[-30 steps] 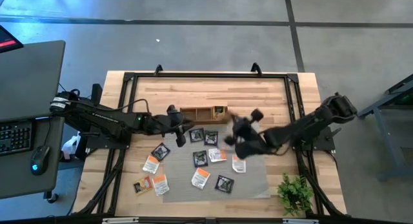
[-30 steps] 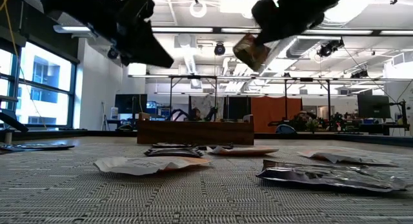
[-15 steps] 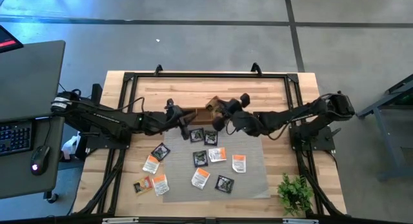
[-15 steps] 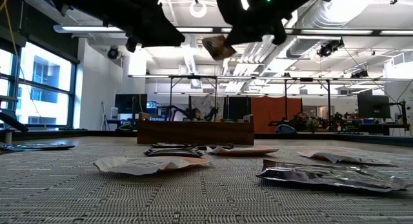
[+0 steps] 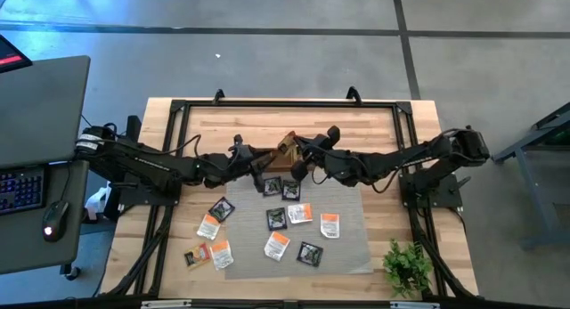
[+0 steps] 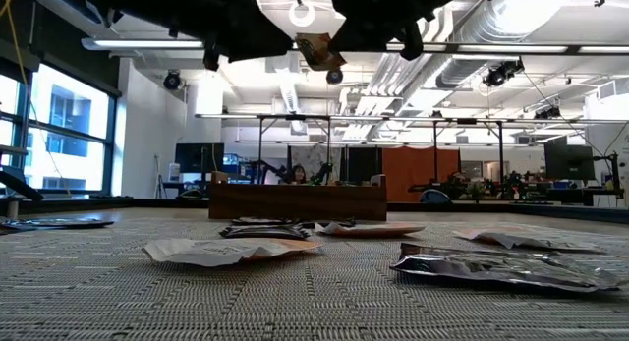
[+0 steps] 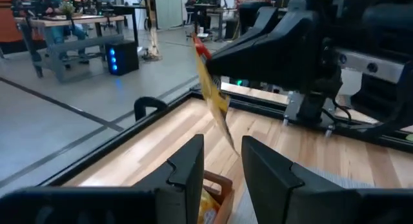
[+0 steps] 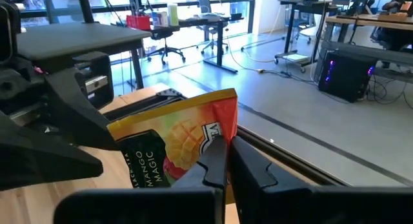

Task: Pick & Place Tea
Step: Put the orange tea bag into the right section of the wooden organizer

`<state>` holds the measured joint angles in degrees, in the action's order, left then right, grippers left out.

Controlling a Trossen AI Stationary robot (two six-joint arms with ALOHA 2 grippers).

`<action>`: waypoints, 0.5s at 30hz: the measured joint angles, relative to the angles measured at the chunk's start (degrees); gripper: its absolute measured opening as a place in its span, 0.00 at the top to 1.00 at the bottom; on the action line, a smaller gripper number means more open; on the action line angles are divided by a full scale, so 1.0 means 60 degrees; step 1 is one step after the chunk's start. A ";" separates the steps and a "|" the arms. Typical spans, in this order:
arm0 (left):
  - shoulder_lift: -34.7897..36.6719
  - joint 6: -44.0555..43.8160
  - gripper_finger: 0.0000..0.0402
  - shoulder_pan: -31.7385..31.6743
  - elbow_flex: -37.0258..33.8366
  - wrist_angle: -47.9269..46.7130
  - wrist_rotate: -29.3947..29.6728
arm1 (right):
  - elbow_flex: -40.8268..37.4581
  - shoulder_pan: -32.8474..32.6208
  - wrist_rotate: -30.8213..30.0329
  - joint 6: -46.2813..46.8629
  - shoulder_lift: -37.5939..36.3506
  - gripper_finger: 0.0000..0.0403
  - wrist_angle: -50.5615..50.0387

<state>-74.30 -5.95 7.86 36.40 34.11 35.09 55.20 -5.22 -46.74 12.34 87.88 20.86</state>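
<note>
One yellow-brown tea sachet (image 8: 182, 139), likely light, thin and floppy, hangs edge-pinched in the closed right gripper (image 5: 295, 166) at twelve o'clock above the wooden box (image 5: 270, 158), while the left gripper (image 7: 221, 164) waits part-open and empty.

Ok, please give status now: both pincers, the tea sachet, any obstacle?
Right pincer shut on yellow sachet, above wooden box. Left pincer part open, empty, close beside. Other sachets wait on mat.

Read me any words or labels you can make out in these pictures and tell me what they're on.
"MANGO MAGIC": on the yellow tea sachet held in the right gripper.
"EA": end of a cut-off word on the same sachet, near the fingertips.
Print on the sachets on the mat: too small to read.
</note>
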 joint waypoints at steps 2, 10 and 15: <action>-0.0004 0.0028 0.74 -0.0003 0.0080 -0.0028 -0.0005 | 0.0000 0.0040 0.0007 0.0010 0.0000 0.98 0.0003; -0.0057 0.0276 0.74 -0.0004 0.0488 -0.0004 -0.0007 | 0.0000 0.0128 0.0648 -0.0066 -0.0004 0.99 0.0164; -0.0169 0.0305 0.74 -0.0004 0.0558 0.0007 -0.0003 | 0.0000 0.0125 0.1166 -0.0573 -0.0004 0.98 0.0528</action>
<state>-75.32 -4.12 7.84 39.75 34.15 35.07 55.20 -4.47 -39.75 8.91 87.85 24.03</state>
